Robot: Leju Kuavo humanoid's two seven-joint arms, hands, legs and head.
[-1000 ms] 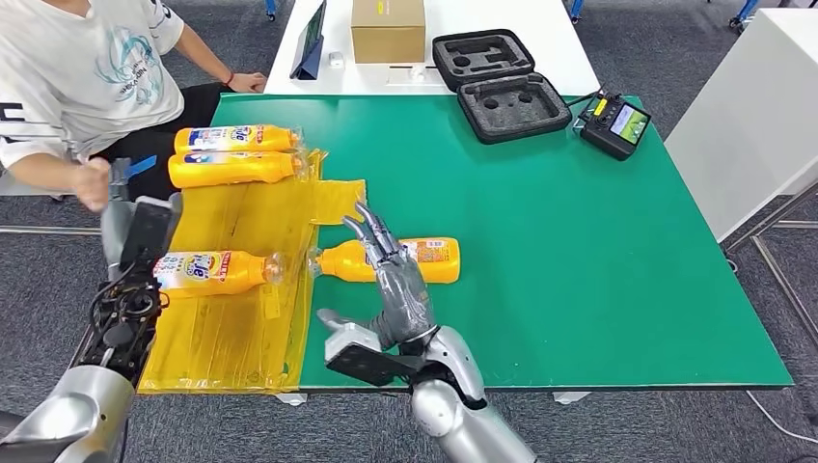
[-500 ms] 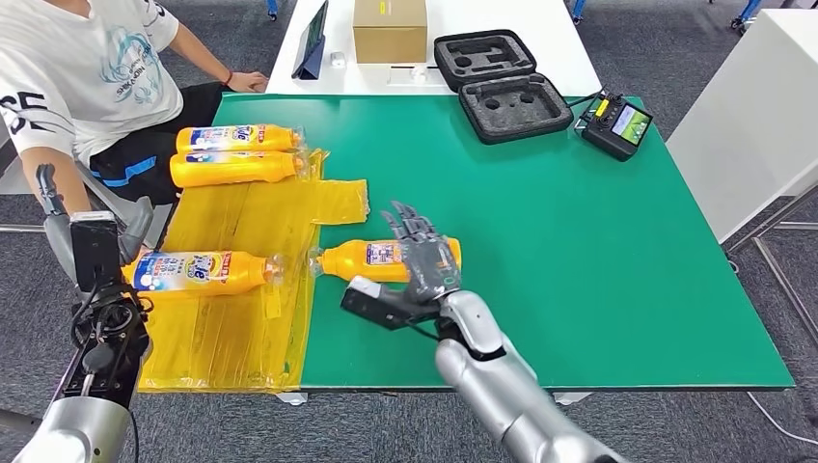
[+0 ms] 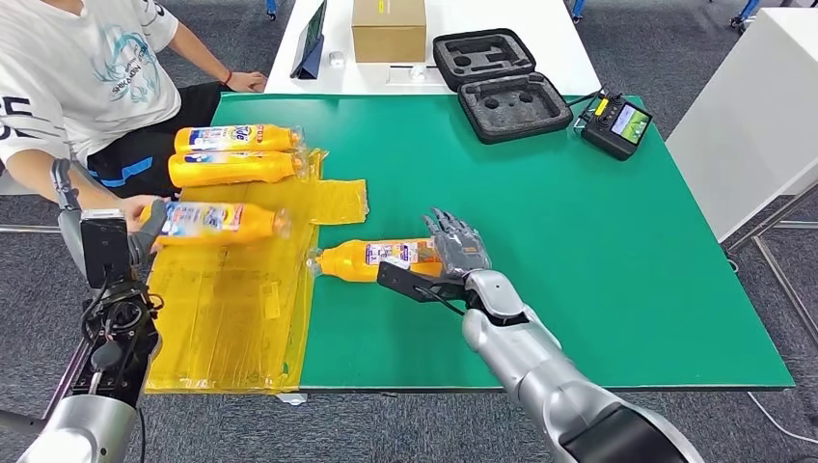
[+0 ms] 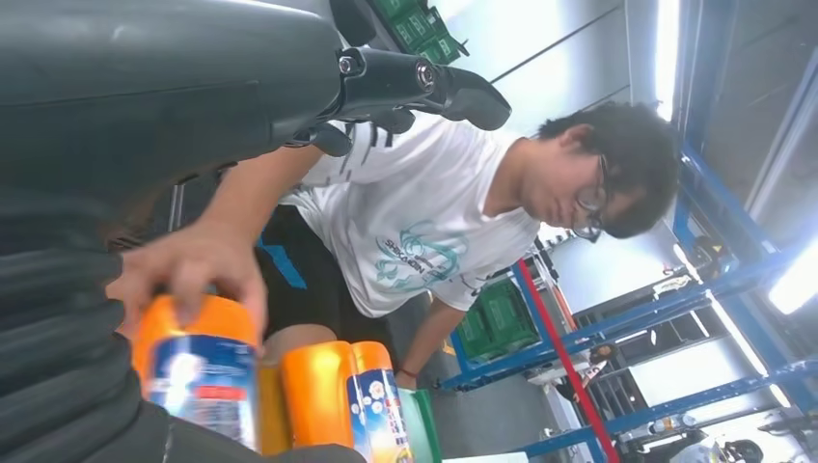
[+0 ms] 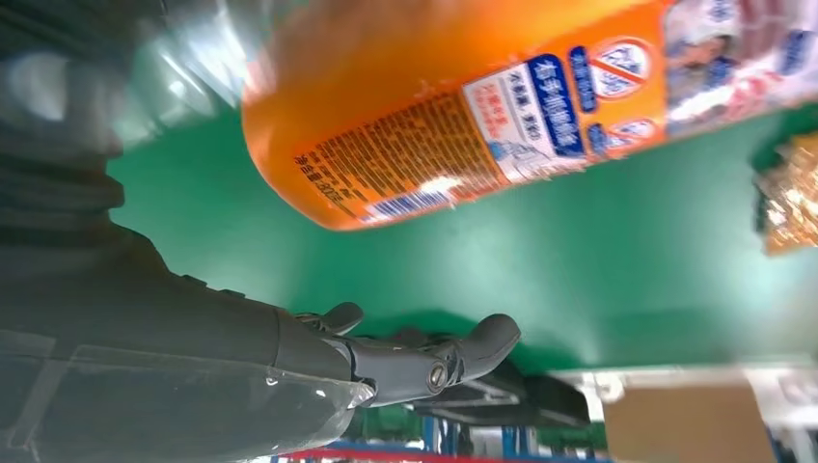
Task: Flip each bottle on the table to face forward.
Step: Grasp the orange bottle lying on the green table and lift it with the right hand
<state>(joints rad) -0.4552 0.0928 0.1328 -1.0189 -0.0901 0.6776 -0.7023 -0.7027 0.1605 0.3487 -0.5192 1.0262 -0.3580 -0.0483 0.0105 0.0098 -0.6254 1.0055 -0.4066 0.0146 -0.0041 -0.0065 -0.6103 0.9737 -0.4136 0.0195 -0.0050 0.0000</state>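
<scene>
1. Bottle (image 3: 386, 258) on the green table (image 3: 598, 251) is the one in hand: it lies on its side, cap toward the yellow sheet (image 3: 231, 309), with a label part-way up.
2. To do the step well, I judge the right hand (image 3: 453, 253) should roll the bottle about its long axis until the front label faces up, keeping it from skidding across the table.
3. The right hand sits at the bottle's base end; in the right wrist view its fingers (image 5: 453, 355) are spread and stretched past the orange body, clamped on nothing. Whether they touch the bottle I cannot tell.
4. The left hand (image 3: 106, 246) is at the edge of the yellow sheet, just beside a second bottle (image 3: 217, 222) whose base a person's hand (image 4: 188, 275) grips. The left wrist view shows its fingers extended and apart, holding nothing.
5. Two more bottles (image 3: 236, 154) lie side by side beyond the left hand.
</scene>
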